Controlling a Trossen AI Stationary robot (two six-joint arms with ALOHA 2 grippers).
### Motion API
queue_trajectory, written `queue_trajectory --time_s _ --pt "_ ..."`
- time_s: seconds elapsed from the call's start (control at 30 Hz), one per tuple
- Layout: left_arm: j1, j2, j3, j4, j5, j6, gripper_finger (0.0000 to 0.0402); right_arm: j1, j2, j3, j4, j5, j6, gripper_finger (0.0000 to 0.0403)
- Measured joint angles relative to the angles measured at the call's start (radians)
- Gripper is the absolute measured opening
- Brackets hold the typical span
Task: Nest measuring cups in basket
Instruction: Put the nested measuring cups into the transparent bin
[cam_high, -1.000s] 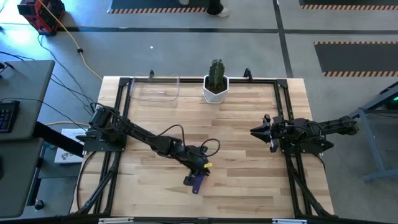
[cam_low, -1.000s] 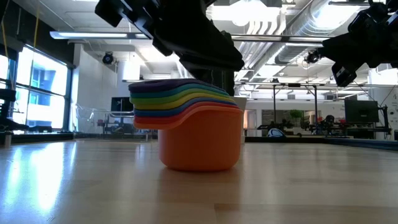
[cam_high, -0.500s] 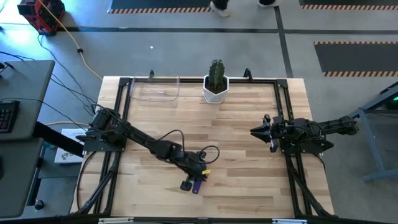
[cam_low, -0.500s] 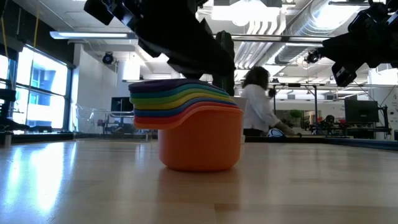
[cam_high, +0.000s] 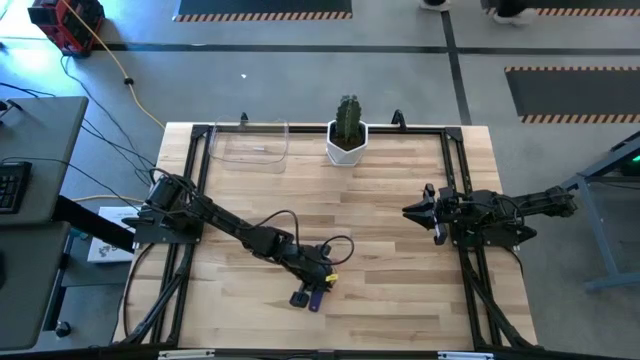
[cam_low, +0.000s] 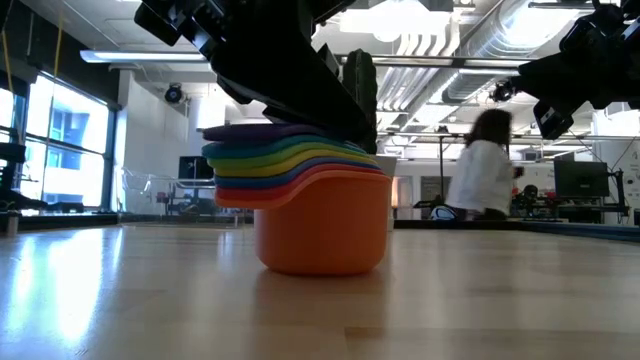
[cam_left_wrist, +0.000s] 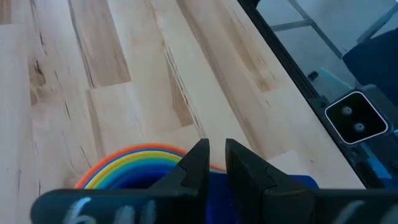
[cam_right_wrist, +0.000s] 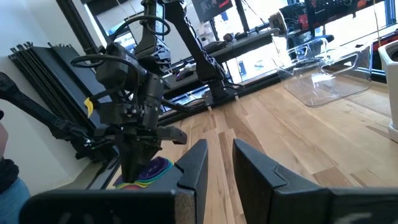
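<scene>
Left pincer (cam_high: 312, 291) has eased lower — nested measuring cups (cam_low: 300, 200) directly beneath.

The table (cam_high: 380, 210) is pale wood planking with a smooth, faintly glossy finish; the measuring cups (cam_low: 300, 200) look like smooth, matt plastic. The basket (cam_high: 250, 143) is clear, glossy plastic

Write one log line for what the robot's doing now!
left gripper: down on nested measuring cups | basket: empty, far corner | right gripper: waiting
</scene>
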Motion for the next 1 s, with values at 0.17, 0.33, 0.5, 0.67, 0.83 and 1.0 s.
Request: queue_trajectory --time_s 0.17,0.33,0.5,0.67,0.83,1.0 --pt "0.0 -0.002 0.002 -0.035 0.013 -0.017 0.0042 0.0 0.0 0.0 0.0 0.0 0.0 0.0067" --pt "0.0 -0.003 0.002 -0.058 0.055 -0.029 0.0042 0.0 0.0 0.0 0.0 0.0 0.0 0.0067" --pt "0.0 -0.003 -0.002 -0.093 0.056 -0.037 0.0042 0.0 0.0 0.0 0.0 0.0 0.0 0.0067" --pt "0.0 -0.013 -0.005 -0.102 0.049 -0.03 0.0042 0.0 0.0 0.0 0.0 0.0 0.0 0.0067" --pt "0.008 -0.019 -0.005 -0.1 0.049 -0.03 0.0042 0.0 0.0 0.0 0.0 0.0 0.0 0.0067" --pt "0.013 -0.023 -0.004 -0.095 0.049 -0.046 0.0042 0.0 0.0 0.0 0.0 0.0 0.0 0.0067"
